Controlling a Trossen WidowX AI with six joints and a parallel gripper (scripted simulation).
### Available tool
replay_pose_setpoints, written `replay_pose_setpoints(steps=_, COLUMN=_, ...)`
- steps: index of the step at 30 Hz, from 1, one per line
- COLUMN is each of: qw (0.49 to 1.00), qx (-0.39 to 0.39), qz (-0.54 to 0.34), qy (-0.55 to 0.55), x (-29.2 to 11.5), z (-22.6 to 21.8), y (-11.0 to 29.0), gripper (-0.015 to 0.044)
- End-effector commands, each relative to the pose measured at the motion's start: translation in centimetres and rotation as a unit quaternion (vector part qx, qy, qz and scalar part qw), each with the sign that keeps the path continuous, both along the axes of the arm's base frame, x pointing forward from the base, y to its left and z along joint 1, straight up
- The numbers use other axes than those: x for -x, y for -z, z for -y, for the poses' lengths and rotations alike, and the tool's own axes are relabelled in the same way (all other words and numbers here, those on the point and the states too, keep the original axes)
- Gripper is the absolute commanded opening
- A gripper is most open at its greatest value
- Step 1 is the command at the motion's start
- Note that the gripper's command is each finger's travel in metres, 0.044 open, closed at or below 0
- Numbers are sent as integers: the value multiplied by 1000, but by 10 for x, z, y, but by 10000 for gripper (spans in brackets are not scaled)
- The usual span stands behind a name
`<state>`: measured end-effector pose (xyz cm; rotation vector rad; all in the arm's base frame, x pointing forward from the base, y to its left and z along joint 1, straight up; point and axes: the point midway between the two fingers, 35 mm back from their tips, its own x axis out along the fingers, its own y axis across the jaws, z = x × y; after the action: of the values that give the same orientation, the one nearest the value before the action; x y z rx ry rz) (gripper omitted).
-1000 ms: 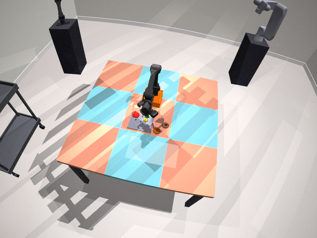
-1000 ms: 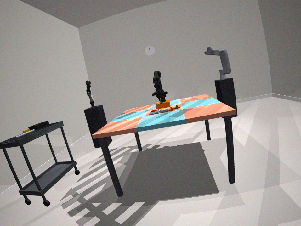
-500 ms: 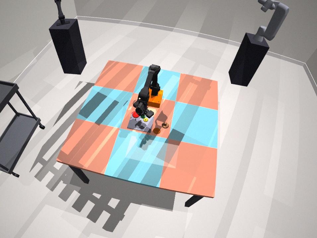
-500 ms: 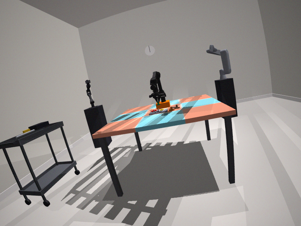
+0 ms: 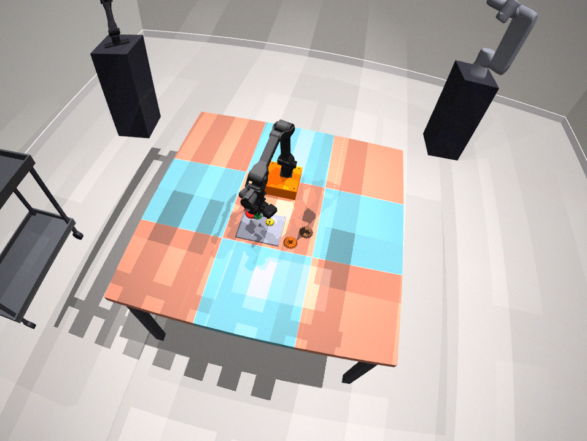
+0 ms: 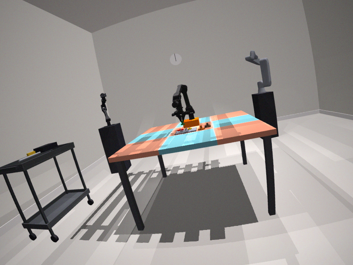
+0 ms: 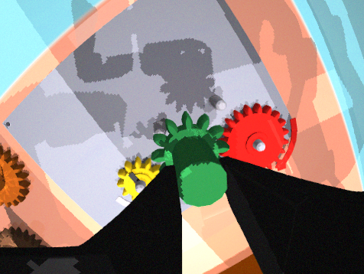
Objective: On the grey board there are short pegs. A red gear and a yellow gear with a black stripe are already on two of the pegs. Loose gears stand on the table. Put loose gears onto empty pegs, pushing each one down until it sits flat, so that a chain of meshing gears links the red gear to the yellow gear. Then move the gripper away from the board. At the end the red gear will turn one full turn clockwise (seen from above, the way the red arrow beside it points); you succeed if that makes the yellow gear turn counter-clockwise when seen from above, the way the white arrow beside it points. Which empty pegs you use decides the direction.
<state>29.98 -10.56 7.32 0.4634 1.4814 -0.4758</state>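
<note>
My gripper point(image 7: 197, 171) is shut on the green gear's stem; the green gear point(image 5: 257, 216) point(image 6: 182, 123) point(image 7: 188, 132) hangs above the grey board point(image 5: 272, 238) point(image 7: 76, 161), between the red and yellow gears in the wrist view. The red gear point(image 5: 248, 215) point(image 7: 245, 134) and striped yellow gear point(image 5: 269, 222) point(image 6: 189, 128) point(image 7: 128, 181) sit on pegs. One empty peg point(image 7: 219, 103) stands beside the red gear; another peg point(image 7: 160, 125) shows just left of the green gear. The board under the green gear is hidden. A loose orange gear point(image 5: 290, 242) point(image 6: 201, 128) point(image 7: 11, 187) and brown gear point(image 5: 306, 231) point(image 6: 207, 124) point(image 7: 23, 239) stand off the board.
The orange base block point(image 5: 282, 192) point(image 6: 191, 122) stands behind the board. In the wrist view, a red arrow point(image 7: 294, 141) curves beside the red gear and a white arrow point(image 7: 122, 200) shows partly beside the yellow gear. A dark cart point(image 6: 45, 154) stands left of the table.
</note>
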Motion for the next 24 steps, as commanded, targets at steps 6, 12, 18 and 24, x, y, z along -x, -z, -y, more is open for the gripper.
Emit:
replay_pose_setpoints(steps=6, qw=1000, qx=-1, qz=2, qy=-4, x=4, z=21, y=7, gripper=0)
replay_pose_setpoints(steps=12, qw=1000, qx=-1, qz=2, qy=-6, x=7, z=33, y=10, gripper=0)
replay_pose_setpoints(steps=18, qw=1000, qx=-1, qz=2, qy=-6, x=7, z=33, y=9, gripper=0)
replay_pose_setpoints(steps=24, qw=1000, qx=-1, qz=2, qy=-6, x=7, z=33, y=9, gripper=0)
